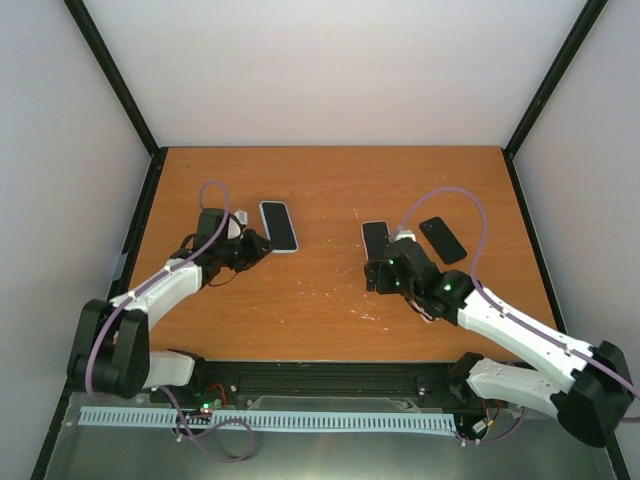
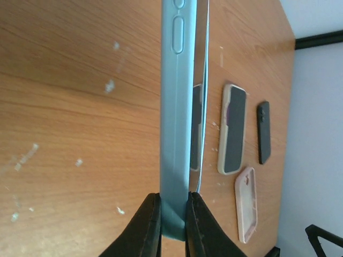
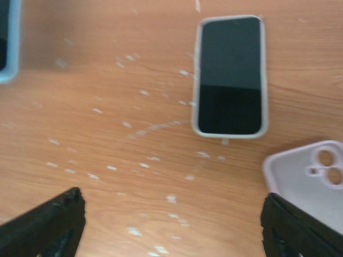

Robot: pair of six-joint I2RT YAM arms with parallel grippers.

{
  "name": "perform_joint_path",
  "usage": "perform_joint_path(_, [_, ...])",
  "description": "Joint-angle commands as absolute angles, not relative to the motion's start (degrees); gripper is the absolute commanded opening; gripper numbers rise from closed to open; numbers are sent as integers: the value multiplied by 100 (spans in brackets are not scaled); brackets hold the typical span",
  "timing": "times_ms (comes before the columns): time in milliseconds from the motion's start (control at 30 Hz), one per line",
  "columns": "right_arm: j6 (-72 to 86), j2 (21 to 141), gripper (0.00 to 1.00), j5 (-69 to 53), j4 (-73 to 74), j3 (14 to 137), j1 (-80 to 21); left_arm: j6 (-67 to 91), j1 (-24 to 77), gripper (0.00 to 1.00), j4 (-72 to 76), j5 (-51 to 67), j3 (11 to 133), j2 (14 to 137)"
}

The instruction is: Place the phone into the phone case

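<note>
A phone in a light blue case (image 1: 279, 226) is held up over the table's left half. In the left wrist view I see it edge-on (image 2: 176, 107), side buttons showing. My left gripper (image 2: 173, 217) is shut on its near end, also seen from above (image 1: 256, 247). A phone in a cream case (image 3: 230, 75) lies screen up at centre (image 1: 374, 237). An empty pink case (image 3: 311, 179) lies beside it, camera hole up. My right gripper (image 3: 174, 219) is open and empty over bare table just near of them (image 1: 383, 266).
A bare black phone (image 1: 442, 240) lies to the right of the cream-cased one, also in the left wrist view (image 2: 263, 131). The wooden table (image 1: 330, 320) is walled by black frame posts and white panels.
</note>
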State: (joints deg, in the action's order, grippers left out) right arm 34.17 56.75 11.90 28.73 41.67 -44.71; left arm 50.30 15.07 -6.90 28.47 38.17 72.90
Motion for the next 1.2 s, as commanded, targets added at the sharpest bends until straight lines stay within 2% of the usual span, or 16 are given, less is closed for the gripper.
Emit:
perform_joint_path(0, [2736, 6234, 82, 1635, 3436, 4281, -4081, 4520, 1160, 0, -136, 3263, 4316, 7794])
perform_joint_path(200, [2371, 7081, 51, 1493, 3362, 4235, -3381, 4386, 913, 0, 58, 3512, 4499, 8619])
perform_joint_path(333, [2167, 7498, 37, 1149, 3213, 4279, -2989, 4344, 798, 0, 97, 3558, 4649, 9077])
perform_joint_path(467, [2005, 7828, 33, 1178, 3217, 4399, -2820, 4358, 773, 1, 137, 3664, 4755, 9429])
perform_joint_path(800, [1785, 8353, 32, 604, 2923, 4283, -2531, 4362, 765, 17, -92, 3439, 4759, 9598])
perform_joint_path(933, [1778, 8468, 29, 492, 2874, 4272, -2527, 4337, 765, 30, -309, 3248, 4773, 9471])
perform_joint_path(1000, [1745, 8490, 27, 413, 2879, 4271, -2531, 4300, 765, 43, -468, 3199, 4800, 9369])
perform_joint_path(1067, [1764, 8457, 20, 365, 2876, 4244, -2531, 4284, 769, 57, -664, 3095, 4803, 9197])
perform_joint_path(1167, [1799, 8399, 11, 308, 2874, 4183, -2539, 4239, 765, 71, -874, 2983, 4767, 8797])
